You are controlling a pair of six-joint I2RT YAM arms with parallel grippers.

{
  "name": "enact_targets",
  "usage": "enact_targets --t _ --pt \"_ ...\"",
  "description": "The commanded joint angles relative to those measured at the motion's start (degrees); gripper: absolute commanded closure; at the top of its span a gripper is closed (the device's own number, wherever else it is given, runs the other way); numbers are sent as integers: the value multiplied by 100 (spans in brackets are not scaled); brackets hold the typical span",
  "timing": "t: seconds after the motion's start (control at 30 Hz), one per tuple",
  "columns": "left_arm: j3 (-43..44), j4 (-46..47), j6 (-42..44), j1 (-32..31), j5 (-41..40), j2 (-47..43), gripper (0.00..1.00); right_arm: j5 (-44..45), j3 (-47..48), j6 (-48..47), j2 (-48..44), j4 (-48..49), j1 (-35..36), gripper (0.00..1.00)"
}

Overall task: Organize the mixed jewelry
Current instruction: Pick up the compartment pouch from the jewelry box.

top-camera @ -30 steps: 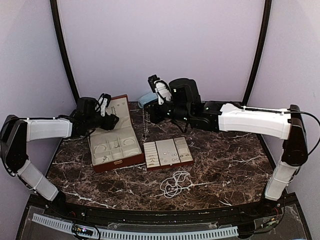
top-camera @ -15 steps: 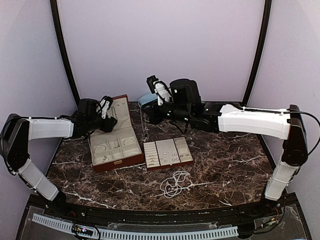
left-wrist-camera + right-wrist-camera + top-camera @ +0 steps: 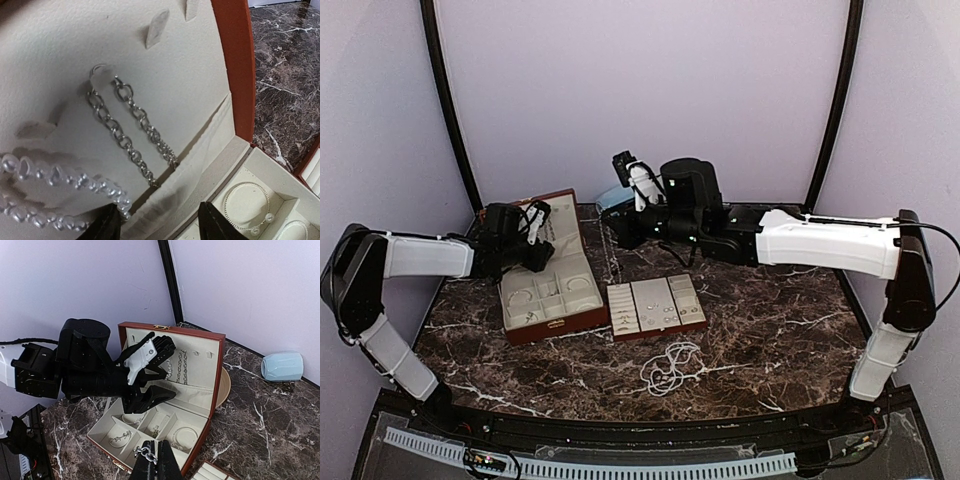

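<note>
The reddish-brown case [image 3: 548, 325] stands open, its cream lid upright. My left gripper [image 3: 534, 240] is open and empty, close in front of the lid. In the left wrist view its fingertips [image 3: 108, 224] straddle the lid's pocket edge, with a silver chain [image 3: 131, 131] on a lid hook and a pearl strand [image 3: 65, 181] just left. A bangle [image 3: 247, 206] lies in a compartment. My right gripper [image 3: 156, 461] is shut on a silver chain [image 3: 145, 453] and holds it to the right of the case; the chain hangs down [image 3: 609, 255]. Another pearl strand [image 3: 670, 367] lies on the table.
A cream ring tray [image 3: 657, 305] with small pieces sits right of the case. A pale blue rounded object [image 3: 282, 366] lies at the back by the wall. A beige dish [image 3: 225, 387] sits behind the case lid. The marble table [image 3: 770, 320] stretches to the right.
My left gripper has moved down, closer to the case lid. The right gripper has stayed almost still with its chain.
</note>
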Motion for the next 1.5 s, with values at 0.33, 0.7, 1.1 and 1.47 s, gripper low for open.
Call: enact_targets --t 0.33,0.7,1.1,1.47 --pt "-304 -88 177 -324 -533 118 64 -67 -185 79 -311 422 -19 100" --pt "-498 184 29 -373 -437 -206 76 -66 167 69 -193 344 -19 100" --pt "-437 442 -9 -243 -55 -707 76 -67 58 104 -214 458 -27 100" --pt "-71 138 279 -226 -478 -130 59 -254 -67 118 -296 579 -31 100"
